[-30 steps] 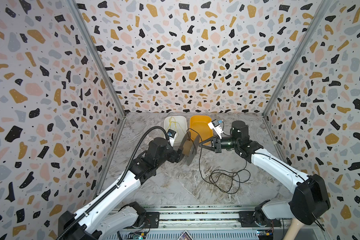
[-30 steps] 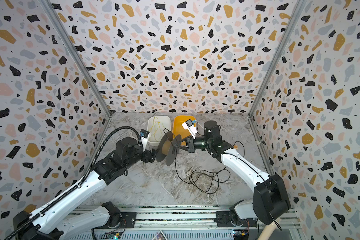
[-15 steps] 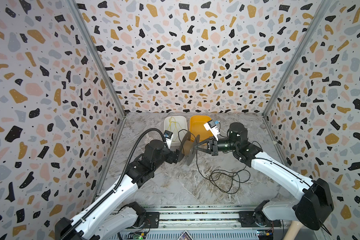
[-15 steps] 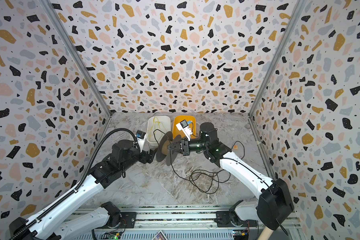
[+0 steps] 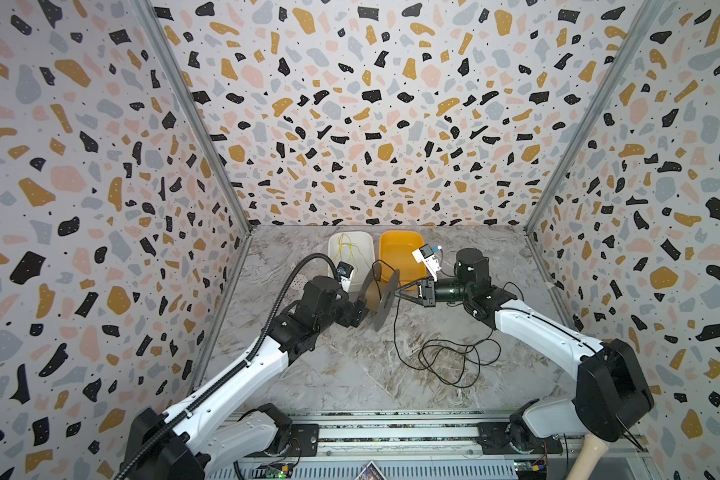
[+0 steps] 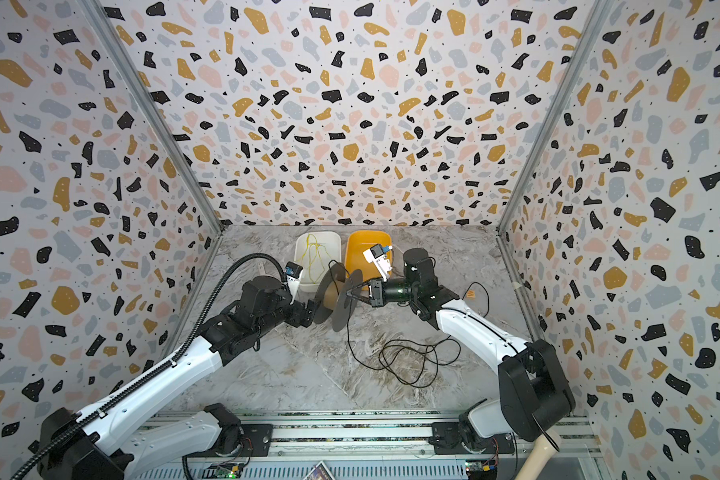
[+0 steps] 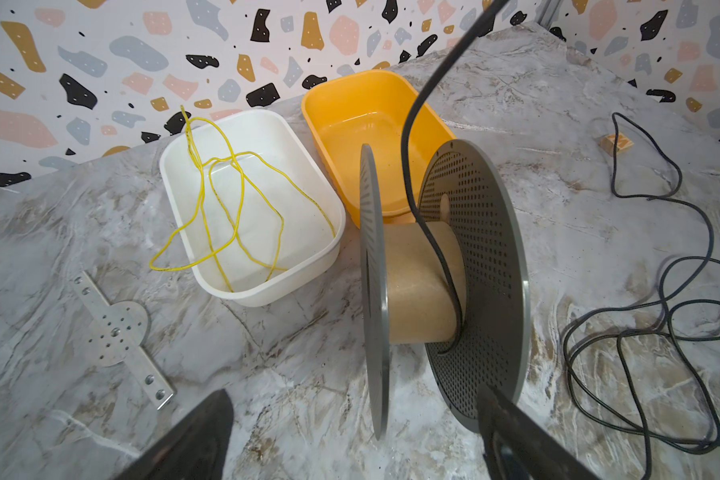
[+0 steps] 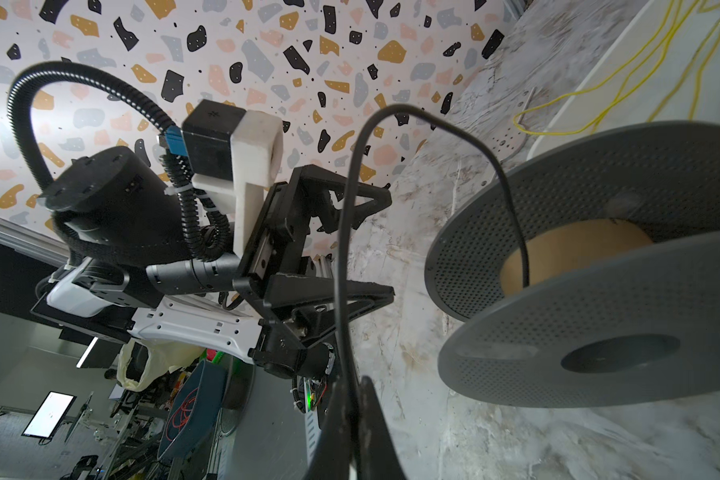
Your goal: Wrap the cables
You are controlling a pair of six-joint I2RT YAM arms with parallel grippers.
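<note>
A spool (image 5: pixel 381 297) (image 6: pixel 337 297) with grey perforated flanges and a cardboard core (image 7: pixel 416 282) stands on edge mid-table. The black cable (image 5: pixel 449 361) (image 6: pixel 408 361) lies in loose loops right of it. One strand (image 7: pixel 406 166) rises over the core. My right gripper (image 5: pixel 396 291) (image 6: pixel 347 293) (image 8: pixel 352 386) is shut on that strand (image 8: pixel 338 266) beside the right flange. Left of the spool (image 8: pixel 599 299), my left gripper (image 5: pixel 360 309) (image 6: pixel 310 309) (image 7: pixel 356 392) stands wide open, holding nothing. The near flange's edge lies beyond its fingertips.
Behind the spool stand a white bin (image 5: pixel 330 253) (image 7: pixel 292 286) holding a thin yellow cord (image 7: pixel 242 195) and an orange bin (image 5: pixel 400 249) (image 7: pixel 375 120). A flat metal bracket (image 7: pixel 115 332) lies left of the white bin. A small wooden block (image 7: pixel 616 143) sits far right.
My right gripper has held the cable beside the spool's right flange. The left gripper has stayed by the spool, still open.
</note>
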